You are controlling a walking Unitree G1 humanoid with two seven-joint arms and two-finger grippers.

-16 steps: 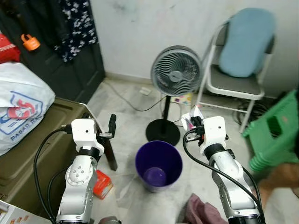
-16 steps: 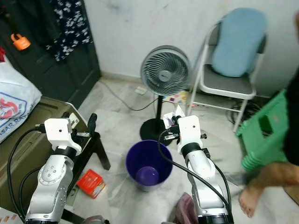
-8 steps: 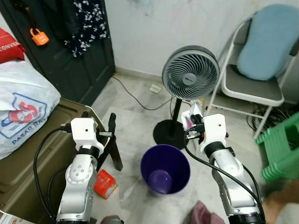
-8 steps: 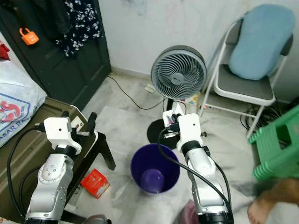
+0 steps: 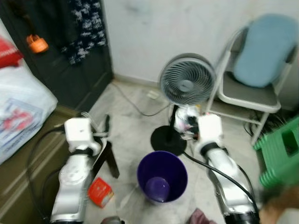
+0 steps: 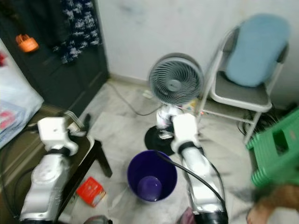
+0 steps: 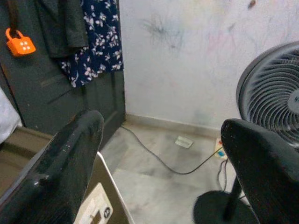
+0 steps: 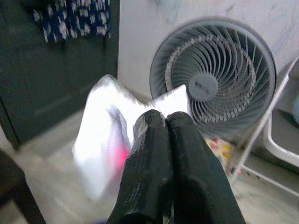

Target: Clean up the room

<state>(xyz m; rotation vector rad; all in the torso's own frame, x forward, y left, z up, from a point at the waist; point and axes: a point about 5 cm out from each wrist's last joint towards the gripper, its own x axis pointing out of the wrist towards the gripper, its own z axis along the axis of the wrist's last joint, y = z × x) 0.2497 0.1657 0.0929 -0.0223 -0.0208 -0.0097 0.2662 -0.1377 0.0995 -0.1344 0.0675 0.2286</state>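
My right gripper (image 5: 186, 122) is shut on a crumpled white wrapper (image 8: 103, 135) with a pink patch, held up in front of the fan's pole. It hangs above the far rim of an open purple bin (image 5: 174, 169) that stands on the floor between my arms. My left gripper (image 7: 161, 126) is open with nothing between its fingers, raised over the corner of the dark low table (image 5: 108, 154). A small red box (image 5: 99, 192) lies on the floor by the table's leg.
A grey pedestal fan (image 5: 187, 85) stands just behind the bin, its cable running across the tiles. A folding chair (image 5: 252, 88) with a blue cushion and a green stool (image 5: 280, 154) are at the right. A pinkish cloth (image 5: 201, 218) lies near my feet. A white bag (image 5: 21, 116) lies at the left.
The whole picture has shifted slightly and blurred, so the camera moved. Both arms have moved, and the wrapper stays in the right gripper.
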